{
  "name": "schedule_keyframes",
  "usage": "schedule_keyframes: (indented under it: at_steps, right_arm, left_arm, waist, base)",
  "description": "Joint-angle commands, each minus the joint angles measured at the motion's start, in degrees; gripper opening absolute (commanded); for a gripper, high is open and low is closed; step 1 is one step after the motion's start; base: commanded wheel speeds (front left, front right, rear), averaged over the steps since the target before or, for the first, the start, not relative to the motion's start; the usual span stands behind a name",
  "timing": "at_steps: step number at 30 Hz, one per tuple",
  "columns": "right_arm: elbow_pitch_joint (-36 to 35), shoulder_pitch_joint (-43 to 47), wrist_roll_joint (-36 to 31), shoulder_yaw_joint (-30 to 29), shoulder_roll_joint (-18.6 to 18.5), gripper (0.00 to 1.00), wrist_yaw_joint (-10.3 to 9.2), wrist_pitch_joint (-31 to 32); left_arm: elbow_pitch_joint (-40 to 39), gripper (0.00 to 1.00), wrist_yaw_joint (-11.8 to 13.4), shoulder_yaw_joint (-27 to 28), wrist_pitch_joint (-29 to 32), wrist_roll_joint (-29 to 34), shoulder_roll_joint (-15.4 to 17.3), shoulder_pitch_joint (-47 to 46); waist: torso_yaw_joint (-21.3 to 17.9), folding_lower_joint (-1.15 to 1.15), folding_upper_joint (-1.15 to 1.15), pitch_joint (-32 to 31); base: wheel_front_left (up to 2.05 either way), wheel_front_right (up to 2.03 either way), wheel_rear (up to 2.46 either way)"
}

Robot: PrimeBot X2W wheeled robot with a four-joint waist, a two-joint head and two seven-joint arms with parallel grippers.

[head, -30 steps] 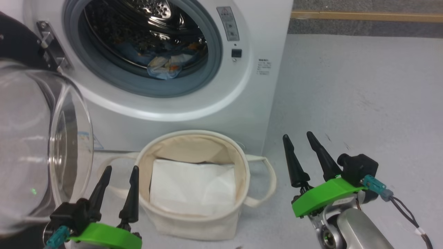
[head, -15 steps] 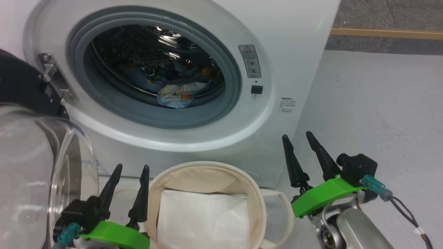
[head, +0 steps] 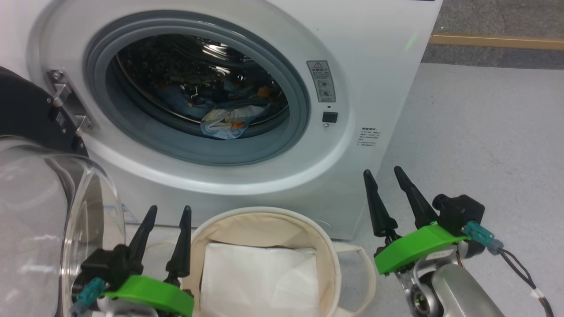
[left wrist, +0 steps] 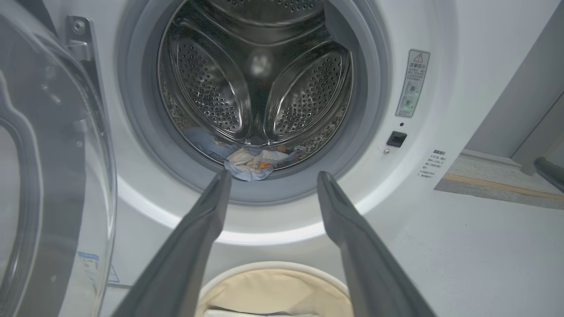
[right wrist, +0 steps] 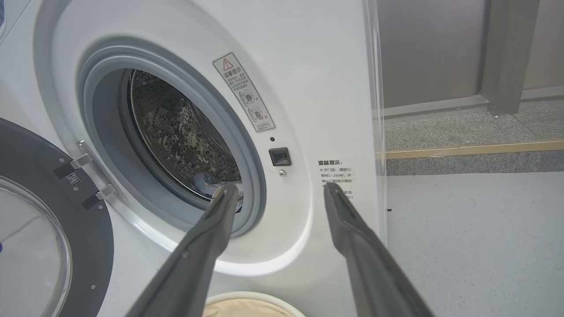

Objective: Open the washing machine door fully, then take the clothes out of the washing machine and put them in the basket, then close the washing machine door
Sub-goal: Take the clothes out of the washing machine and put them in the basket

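Far left: your washing machine door [head: 31,114] hangs open, cropped by the frame edge. Your left claw [head: 170,208] is spread, empty, just left of the basket [head: 264,212], its base cut off, a white sheet [head: 260,277] inside. Clothes [head: 224,121] lie low inside the washing machine [head: 374,66], half shadowed. Right claw [head: 382,171] spread, empty.

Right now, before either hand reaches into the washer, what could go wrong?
1. The washing machine door hangs open right beside the left hand; a sideways swing could strike its glass bowl.
2. The clothes lie low in the drum behind the grey gasket; a grasp may pinch the rubber or lift just one piece.
3. The basket stands close below the opening; a lowering arm could nudge or tip it.
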Motion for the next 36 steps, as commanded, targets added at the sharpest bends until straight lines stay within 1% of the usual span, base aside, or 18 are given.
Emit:
schedule_keyframes:
  at_steps: [1,4,10,12,14,17,21,25,26,32,36]
  right_arm:
    - [-1.6,-1.2,-0.4,0.8,0.5,1.0,0.23,0.1]
    - [-1.3,-1.3,-0.4,0.7,0.5,1.0,0.23,0.1]
    - [-0.7,-1.6,-0.1,1.2,0.7,1.0,0.23,-0.1]
    - [-0.6,-1.9,-0.1,1.3,0.8,1.0,0.23,-0.3]
    - [-0.5,-2.2,0.0,1.6,0.9,1.0,0.23,-0.6]
    - [-0.4,-2.7,-0.1,2.0,1.1,1.0,0.23,-1.0]
    - [-0.5,-3.4,-0.3,2.4,1.3,1.0,0.23,-1.5]
    - [-0.9,-4.2,-0.7,2.7,1.4,1.0,0.23,-2.1]
    - [-0.9,-4.2,-0.7,2.7,1.4,1.0,0.23,-2.1]
    - [-2.0,-5.2,-1.4,3.2,1.6,1.0,0.23,-2.7]
    - [-3.2,-5.9,-1.9,3.4,1.7,1.0,0.23,-3.0]
  left_arm:
    - [-1.5,1.0,-0.1,1.8,-0.1,0.1,0.7,-3.2]
    - [-0.8,1.0,0.2,0.8,0.5,1.0,0.6,-4.2]
    - [1.8,1.0,0.5,-0.9,1.0,1.9,-1.0,-8.2]
    - [3.6,1.0,0.3,-1.2,1.0,1.6,-1.9,-10.4]
    - [5.4,1.0,-0.9,-1.9,0.4,1.3,-2.7,-12.9]
    - [9.0,1.0,-1.5,-2.3,0.1,1.3,-3.5,-16.7]
    - [15.2,1.0,-1.3,-1.8,0.5,0.9,-4.2,-22.2]
    - [21.7,1.0,-2.1,-1.5,0.2,0.7,-4.3,-28.0]
    - [21.7,1.0,-2.1,-1.5,0.2,0.7,-4.3,-28.0]
    - [31.1,1.0,-3.3,-1.1,-0.4,0.1,-4.7,-36.9]
    - [37.2,1.0,-3.6,-1.0,-1.0,0.2,-4.9,-42.9]
  waist:
    - [0.0,0.0,0.0,0.1]
    - [-0.2,0.0,0.0,0.5]
    - [-0.6,0.0,0.0,2.1]
    - [-0.8,0.0,0.0,2.9]
    - [-1.2,0.0,0.0,3.8]
    - [-1.9,0.0,0.0,5.4]
    - [-2.9,0.0,0.0,7.8]
    - [-3.9,0.0,0.0,10.3]
    - [-3.9,0.0,0.0,10.3]
    - [-4.9,0.0,0.0,14.0]
    - [-5.4,0.0,0.0,16.6]
  base:
    - [0.0,0.0,0.0]
    - [0.0,0.0,0.0]
    - [0.0,0.0,0.0]
    - [0.0,0.0,0.0]
    - [0.0,0.0,0.0]
    - [0.0,0.0,0.0]
    - [0.0,0.0,0.0]
    - [0.0,0.0,0.0]
    - [0.0,0.0,0.0]
    - [0.0,0.0,0.0]
    - [0.0,0.0,0.0]
